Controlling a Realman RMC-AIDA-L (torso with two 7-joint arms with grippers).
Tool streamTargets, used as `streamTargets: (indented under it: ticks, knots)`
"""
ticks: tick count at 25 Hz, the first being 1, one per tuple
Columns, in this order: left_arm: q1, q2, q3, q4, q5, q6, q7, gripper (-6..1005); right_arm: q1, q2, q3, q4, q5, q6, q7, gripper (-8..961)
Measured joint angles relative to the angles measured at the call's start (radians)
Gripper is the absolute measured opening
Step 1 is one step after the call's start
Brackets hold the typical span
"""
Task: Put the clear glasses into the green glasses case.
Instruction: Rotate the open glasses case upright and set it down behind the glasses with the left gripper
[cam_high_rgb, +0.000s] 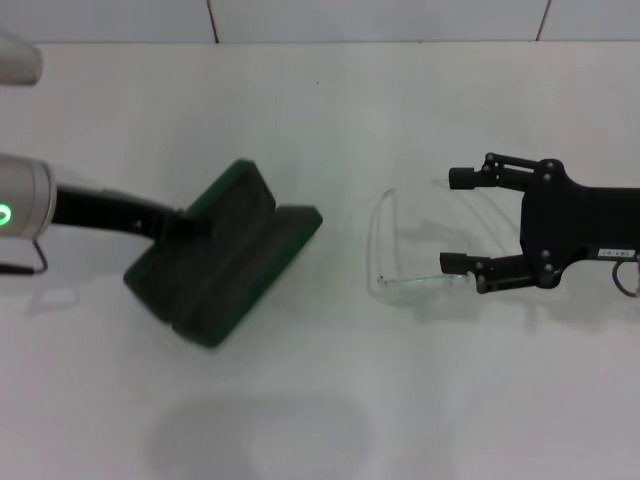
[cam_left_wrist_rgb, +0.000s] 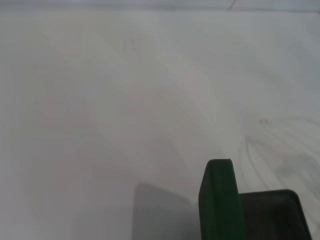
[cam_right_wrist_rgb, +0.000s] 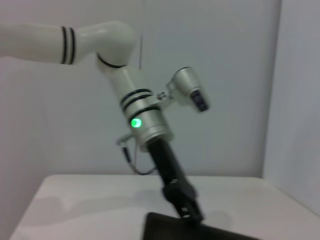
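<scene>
Reaching for the transparent wraparound plastic glasses (cam_high_rgb: 400, 250) at centre-right, spread-fingered right hand (cam_high_rgb: 457, 221) grips nothing.
Dark green hinged clamshell case (cam_high_rgb: 225, 255) is opened centre-left; left hand (cam_high_rgb: 180, 225) holds it above the table.

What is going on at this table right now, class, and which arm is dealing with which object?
The left gripper holds the green glasses case open above the white table. The right gripper is open, its fingers well above the clear glasses, which rest on the table beside the case. The glasses are not yet in the case.
</scene>
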Motion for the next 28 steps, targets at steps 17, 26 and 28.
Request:
streamTargets:
  ticks: [17,26,28]
  knots:
    - [-0.294,0.007,0.120,-0.160,0.112,-0.194,0.372,206,-0.031,0.061,-0.004,0.006,-0.130,-0.073,-0.143,885]
    - [-0.334,-0.010,0.316,-0.177,0.236,-0.315,0.380,206,-0.055,0.063,0.001,0.002,-0.131,-0.076,-0.160,884]
    - [-0.337,-0.012,0.339,-0.172,0.223,-0.315,0.384,206,-0.054,0.061,0.001,0.001,-0.131,-0.076,-0.160,884]
